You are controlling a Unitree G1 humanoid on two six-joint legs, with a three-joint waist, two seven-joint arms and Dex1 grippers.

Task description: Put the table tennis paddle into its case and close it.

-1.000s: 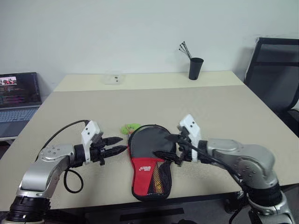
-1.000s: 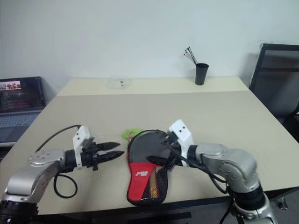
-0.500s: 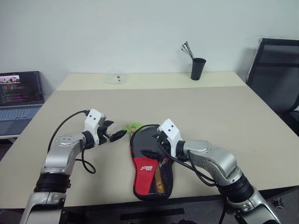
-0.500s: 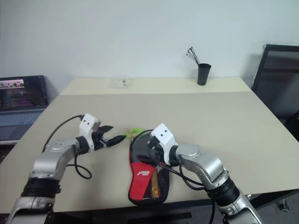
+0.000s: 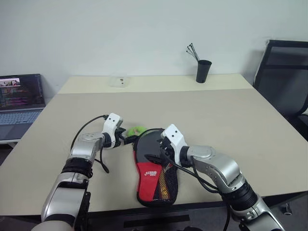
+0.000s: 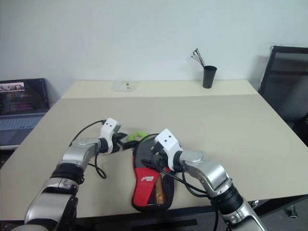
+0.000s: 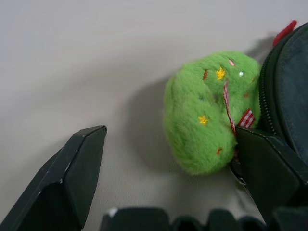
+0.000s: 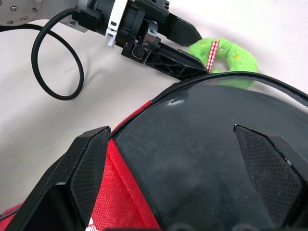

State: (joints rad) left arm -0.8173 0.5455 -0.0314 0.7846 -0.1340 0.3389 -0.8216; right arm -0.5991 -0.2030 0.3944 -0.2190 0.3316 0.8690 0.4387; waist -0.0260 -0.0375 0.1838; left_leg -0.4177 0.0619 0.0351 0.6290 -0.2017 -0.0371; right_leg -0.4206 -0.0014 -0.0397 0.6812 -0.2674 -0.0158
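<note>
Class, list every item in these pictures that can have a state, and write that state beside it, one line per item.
case: lying flat on the table, paddle handle showing through its mesh pocket
green plush charm: resting at the case's zipper rim, between the left hand's fingers
left hand: open, not gripping
right hand: open, over the case's black face
laptop: open, screen lit
black cup: upright, holding thin sticks

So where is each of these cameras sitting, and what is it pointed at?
Left and right eye views: on the head, looking down over the table, both arms showing.
Left wrist view: on the left arm; open left gripper around a green plush charm.
Right wrist view: on the right arm; open right gripper over the case.
Both wrist views share the charm and case rim.
</note>
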